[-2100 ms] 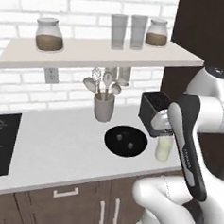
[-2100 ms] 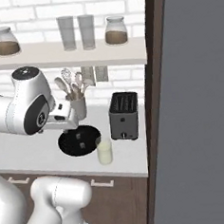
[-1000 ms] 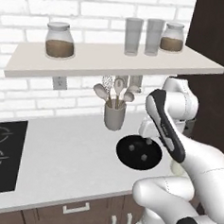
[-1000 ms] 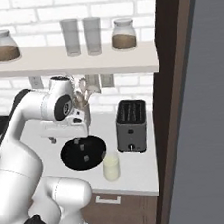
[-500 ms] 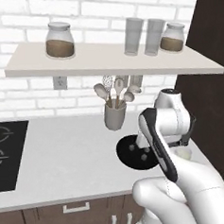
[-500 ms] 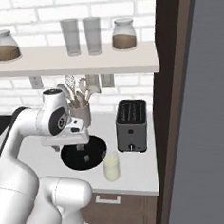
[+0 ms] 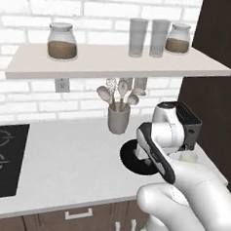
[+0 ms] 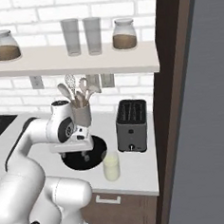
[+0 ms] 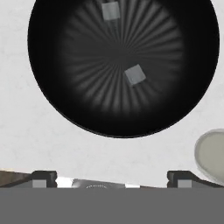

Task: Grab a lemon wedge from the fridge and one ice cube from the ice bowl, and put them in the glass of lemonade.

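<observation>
The claw (image 8: 84, 156), fingers spread wide and holding nothing, hangs over the black ice bowl (image 9: 57, 105) on the white counter (image 7: 60, 167). Two grey ice cubes lie in the bowl: one (image 9: 134, 75) near its middle, another (image 9: 110, 10) toward its far rim. The glass of lemonade (image 8: 111, 166) stands just beside the bowl, in front of the dark toaster (image 8: 132, 125). A cup of utensils (image 7: 118, 118) stands behind the bowl.
</observation>
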### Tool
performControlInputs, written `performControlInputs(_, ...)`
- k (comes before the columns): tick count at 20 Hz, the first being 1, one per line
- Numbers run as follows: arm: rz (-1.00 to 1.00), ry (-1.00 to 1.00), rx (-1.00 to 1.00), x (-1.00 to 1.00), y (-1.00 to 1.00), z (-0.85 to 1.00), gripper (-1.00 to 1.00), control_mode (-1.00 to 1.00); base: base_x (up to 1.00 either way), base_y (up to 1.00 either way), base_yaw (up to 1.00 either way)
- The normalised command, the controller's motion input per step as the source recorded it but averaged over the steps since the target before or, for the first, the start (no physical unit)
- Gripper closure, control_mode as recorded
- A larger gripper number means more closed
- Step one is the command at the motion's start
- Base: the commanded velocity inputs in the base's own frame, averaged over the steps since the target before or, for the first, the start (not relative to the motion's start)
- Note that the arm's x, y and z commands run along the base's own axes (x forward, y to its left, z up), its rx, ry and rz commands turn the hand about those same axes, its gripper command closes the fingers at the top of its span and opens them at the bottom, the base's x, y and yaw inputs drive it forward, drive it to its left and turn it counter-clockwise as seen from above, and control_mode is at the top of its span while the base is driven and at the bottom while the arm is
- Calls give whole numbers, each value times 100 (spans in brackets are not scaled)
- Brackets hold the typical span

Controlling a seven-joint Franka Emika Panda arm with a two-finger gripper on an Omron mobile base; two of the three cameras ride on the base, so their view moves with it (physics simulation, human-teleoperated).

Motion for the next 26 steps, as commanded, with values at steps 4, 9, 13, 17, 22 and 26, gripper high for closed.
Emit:
performControlInputs(4,0,11,0,45,-1,-22,-100,-100,0,0,0)
performControlInputs(9,0,2,0,39,0,-3,-100,-100,0,0,0)
performControlInputs(13,0,0,0,20,1,-47,-100,-100,0,0,0)
performControlInputs(17,0,0,0,0,3,-64,-100,-100,0,0,0)
performControlInputs(22,1,0,0,3,0,-18,-100,-100,0,0,0)
performControlInputs(26,13,0,0,44,0,0,-100,-100,0,0,0)
